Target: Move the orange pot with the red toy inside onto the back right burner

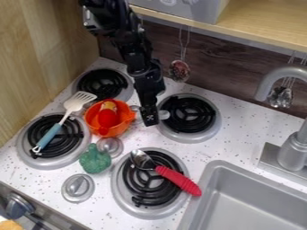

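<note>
"Where's the bowl?"

"The orange bowl [118, 129] sits among the burners, rounded, its rim jutting out on the right. A smooth red thing [108, 117] lies inside."

"And the gripper [150, 119]?"

"Hanging just right of the rim. I can't tell if it's apart or together."

"What crowds the bowl?"

"The spatula [55, 128], near its left edge: pale slotted head, blue handle across a black coiled burner [45, 140]. Below is bumpy green broccoli [94, 161], beside a round metal knob [110, 146]."

"Any room to move?"

"White speckled surface [243, 130] stretches between the right back burner [189, 114] and the grey sink [210, 191]. The shiny spoon [177, 179], its red handle ridged, crosses the front burner's [135, 186] edge."
</note>
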